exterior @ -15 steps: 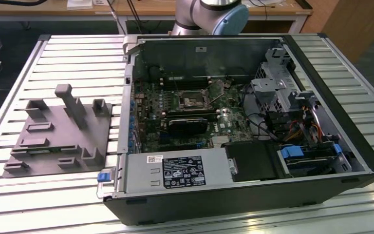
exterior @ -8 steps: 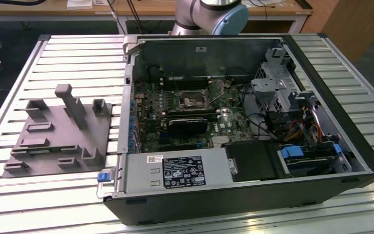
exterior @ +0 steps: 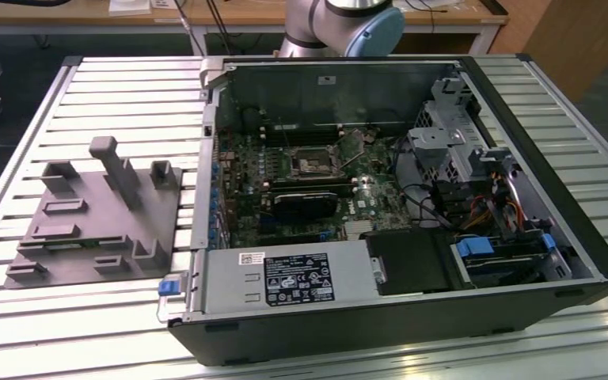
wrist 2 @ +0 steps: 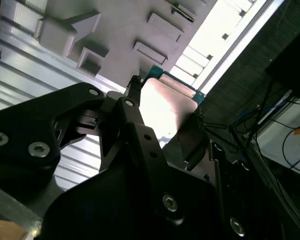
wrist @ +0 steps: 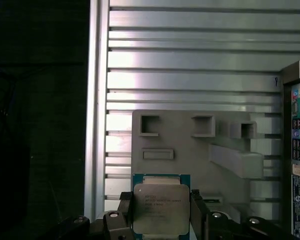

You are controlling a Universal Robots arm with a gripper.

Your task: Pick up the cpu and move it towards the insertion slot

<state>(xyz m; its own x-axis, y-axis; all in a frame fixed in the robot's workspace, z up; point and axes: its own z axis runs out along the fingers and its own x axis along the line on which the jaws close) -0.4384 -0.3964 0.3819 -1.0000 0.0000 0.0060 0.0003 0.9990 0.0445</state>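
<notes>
The cpu (wrist: 160, 207), a flat silvery square with a green rim, sits between my gripper's (wrist: 161, 212) black fingers (wrist: 124, 212). It hangs well above the grey plastic fixture (wrist: 190, 145). In the second wrist view the cpu's pale top (wrist 2: 162, 107) with its teal edge shows between the two fingertips (wrist 2: 134, 85), and the gripper (wrist 2: 166, 100) is shut on it. The insertion slot (exterior: 313, 165), a small square socket with a metal frame and dark centre, lies on the motherboard inside the open computer case (exterior: 537, 103).
The grey fixture (exterior: 93, 214) with blocks and posts lies on the slatted metal table (exterior: 124, 87) at the exterior view's left of the case. A black card (exterior: 304, 202) and a power supply (exterior: 272, 277) sit in the case. The table's edge (wrist: 96, 100) borders dark floor.
</notes>
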